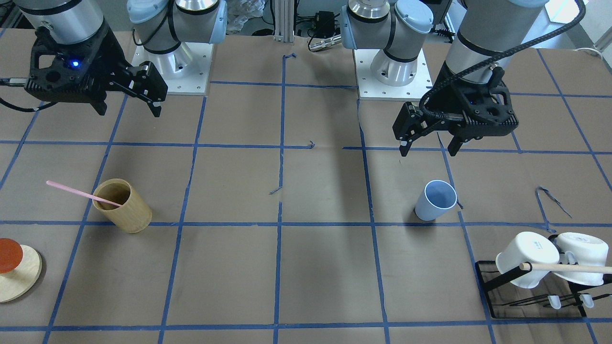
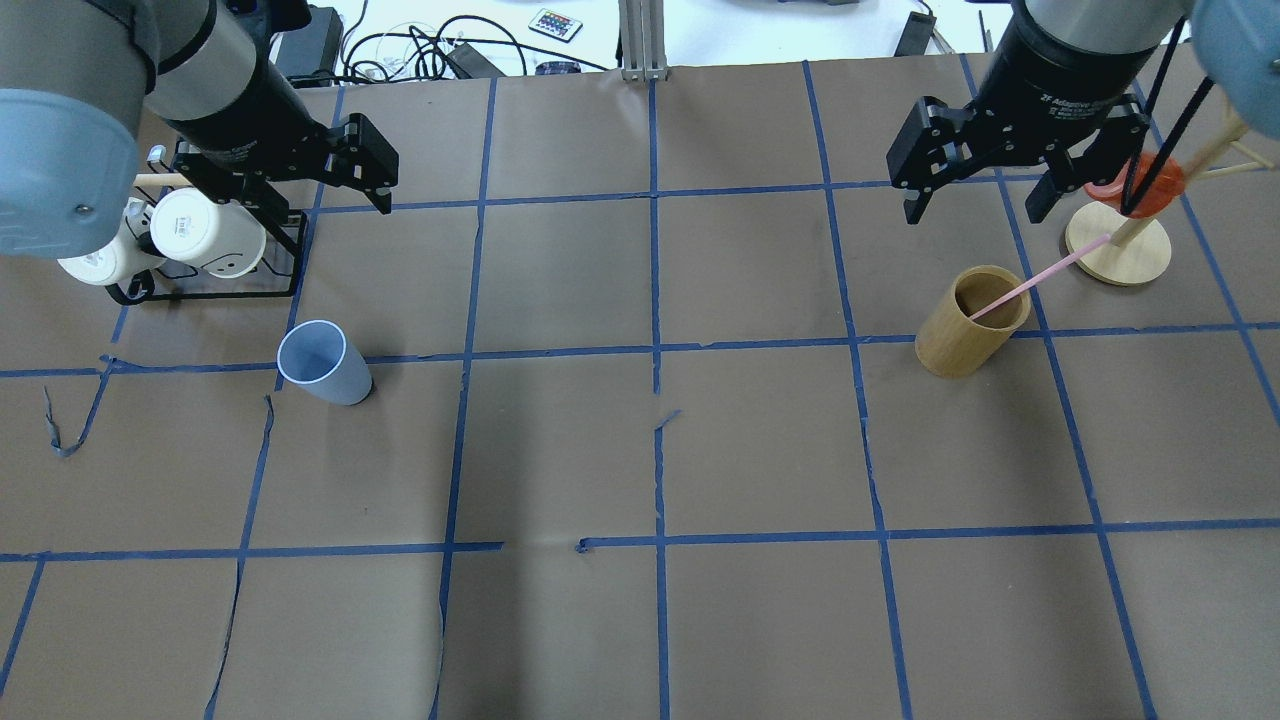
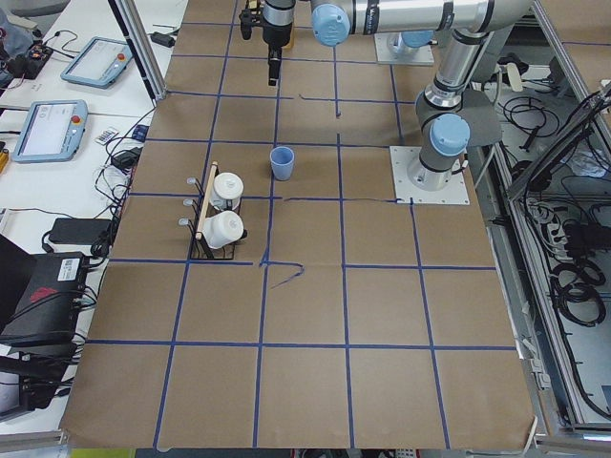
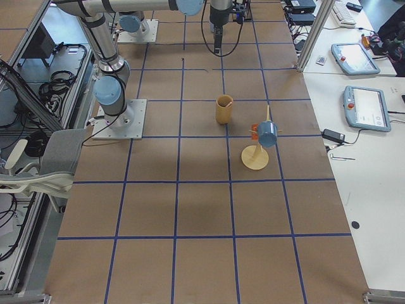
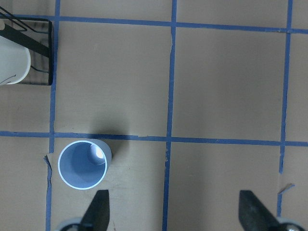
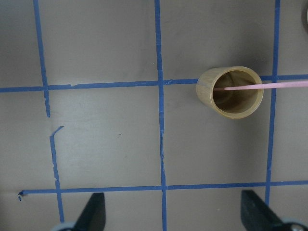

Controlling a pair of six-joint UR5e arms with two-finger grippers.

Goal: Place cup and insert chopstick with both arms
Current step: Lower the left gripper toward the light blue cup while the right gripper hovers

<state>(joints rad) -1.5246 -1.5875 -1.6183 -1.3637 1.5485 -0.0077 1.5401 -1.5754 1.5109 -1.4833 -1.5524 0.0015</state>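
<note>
The light-blue cup (image 1: 435, 200) stands upright and empty on the table; it also shows in the overhead view (image 2: 325, 362) and the left wrist view (image 5: 84, 163). My left gripper (image 1: 429, 145) is open and empty, held above the table just behind the cup (image 5: 175, 214). The pink chopstick (image 1: 81, 193) leans inside the tan wooden holder (image 1: 123, 205), its top sticking out over the rim (image 2: 1040, 275) (image 6: 269, 86). My right gripper (image 2: 975, 210) is open and empty, held high behind the holder (image 6: 174, 214).
A black rack (image 1: 530, 301) with two white mugs (image 1: 526, 258) and a wooden dowel stands at the table's left end, near the cup. A round wooden stand (image 2: 1118, 250) with a red disc stands beside the holder; a blue cup (image 4: 266, 133) hangs on it.
</note>
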